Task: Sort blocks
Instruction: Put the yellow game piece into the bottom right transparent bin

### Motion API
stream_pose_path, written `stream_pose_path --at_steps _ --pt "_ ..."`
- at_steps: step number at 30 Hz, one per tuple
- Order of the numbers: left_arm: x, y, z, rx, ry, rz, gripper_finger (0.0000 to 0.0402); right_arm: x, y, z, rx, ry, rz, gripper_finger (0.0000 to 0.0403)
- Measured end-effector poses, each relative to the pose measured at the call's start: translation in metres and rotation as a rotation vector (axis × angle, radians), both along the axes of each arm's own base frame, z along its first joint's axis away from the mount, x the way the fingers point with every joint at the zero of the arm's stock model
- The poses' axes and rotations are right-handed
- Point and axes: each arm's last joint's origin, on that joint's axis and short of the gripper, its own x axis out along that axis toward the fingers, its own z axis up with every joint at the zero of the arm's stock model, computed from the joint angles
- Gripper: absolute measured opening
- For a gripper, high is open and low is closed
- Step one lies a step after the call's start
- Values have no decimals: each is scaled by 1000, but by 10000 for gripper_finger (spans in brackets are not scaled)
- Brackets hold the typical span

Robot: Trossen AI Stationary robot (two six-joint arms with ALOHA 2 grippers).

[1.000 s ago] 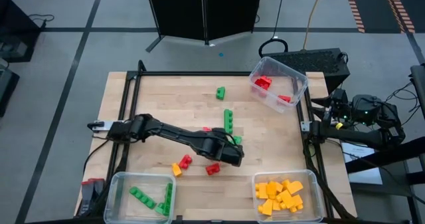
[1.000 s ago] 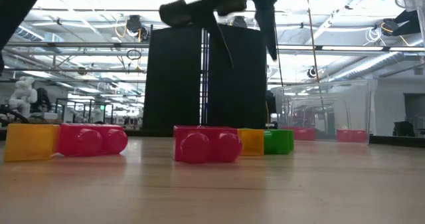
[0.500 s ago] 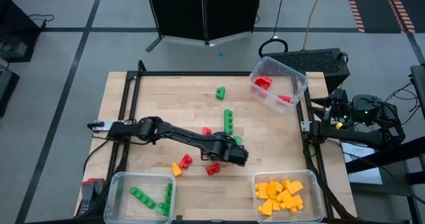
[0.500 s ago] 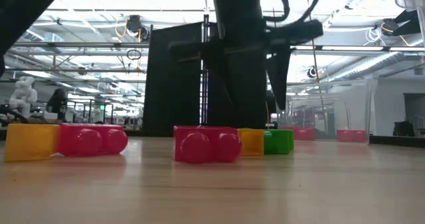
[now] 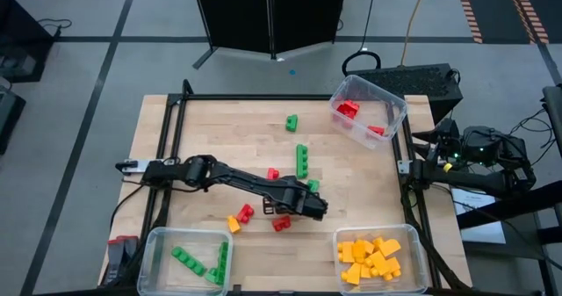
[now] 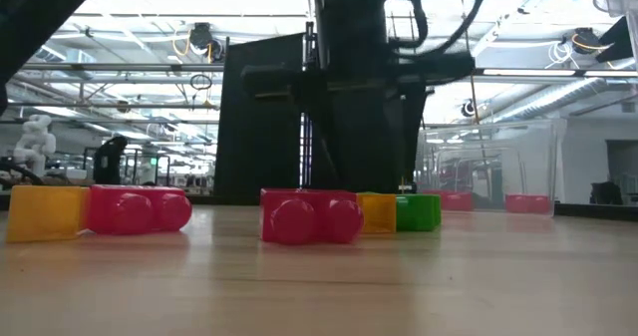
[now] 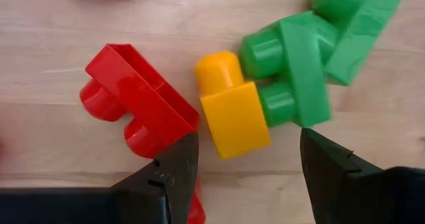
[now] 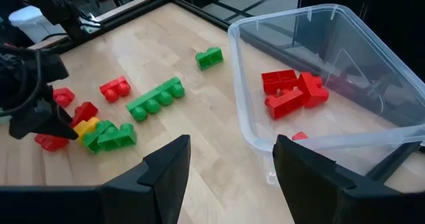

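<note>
Left gripper (image 7: 242,167) now lower than second ago, still above bench (image 5: 202,129) level over mid-bench cluster, fingers spread and empty, straddling yellow block (image 7: 232,108). Red block (image 7: 136,108) touches one side, green blocks (image 7: 299,68) other. Descent looks unfinished; closing on yellow likely after. Right gripper (image 8: 229,164) waits spread beside red bin (image 8: 332,64). Yellow bin (image 5: 379,257) at near edge.

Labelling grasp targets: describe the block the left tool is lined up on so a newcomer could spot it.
Start at the wooden table and find the left tool, open over a small cluster near the middle. Between its fingers lies a small yellow block. It is the only yellow piece there, wedged between a red block and a green block.
</note>
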Motion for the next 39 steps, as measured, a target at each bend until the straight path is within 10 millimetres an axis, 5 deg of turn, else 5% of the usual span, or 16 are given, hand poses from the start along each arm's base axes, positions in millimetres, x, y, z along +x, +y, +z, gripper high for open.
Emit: stream_pose_path --at_steps 11,39 --pt "4 3 -16 -3 34 5 198 -1 0 -1 -2 15 2 208" --pt "0 17 -17 1 105 8 198 -2 0 -3 3 37 3 208"
